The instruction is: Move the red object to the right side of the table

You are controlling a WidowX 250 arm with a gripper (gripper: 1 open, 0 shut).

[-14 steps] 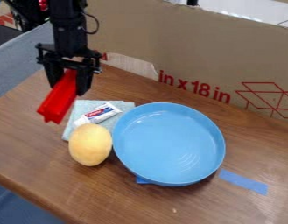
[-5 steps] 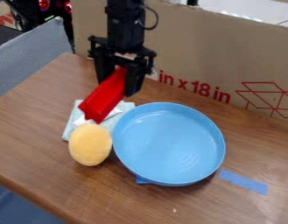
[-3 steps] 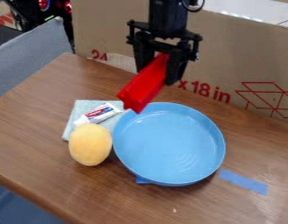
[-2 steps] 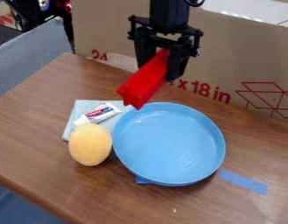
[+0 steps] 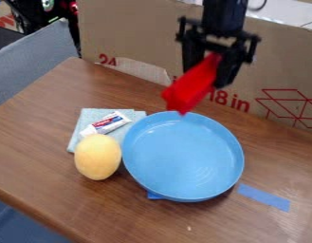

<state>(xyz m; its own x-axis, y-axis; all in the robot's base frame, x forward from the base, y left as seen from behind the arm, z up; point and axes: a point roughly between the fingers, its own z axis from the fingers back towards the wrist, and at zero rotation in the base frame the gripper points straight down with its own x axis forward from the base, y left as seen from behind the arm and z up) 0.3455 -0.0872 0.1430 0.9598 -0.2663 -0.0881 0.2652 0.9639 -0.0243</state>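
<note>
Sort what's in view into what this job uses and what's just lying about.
For the job:
- red ridged plastic block, held up in the black gripper
- brown wood-grain table

Just lying about:
- round blue plate
- yellow fruit
- red-and-white tube
- pale blue cloth
- brown cardboard box

One plate point(image 5: 184, 157) — one tube point(image 5: 105, 123).

Black arm point(image 5: 224, 14), blurred, extended downward from the upper edge of the view; its gripper point(image 5: 211, 71) is suspended at the lower end, fingers directed downward, with the wider wrist assembly point(image 5: 219, 38) carried directly above the fingers.
</note>
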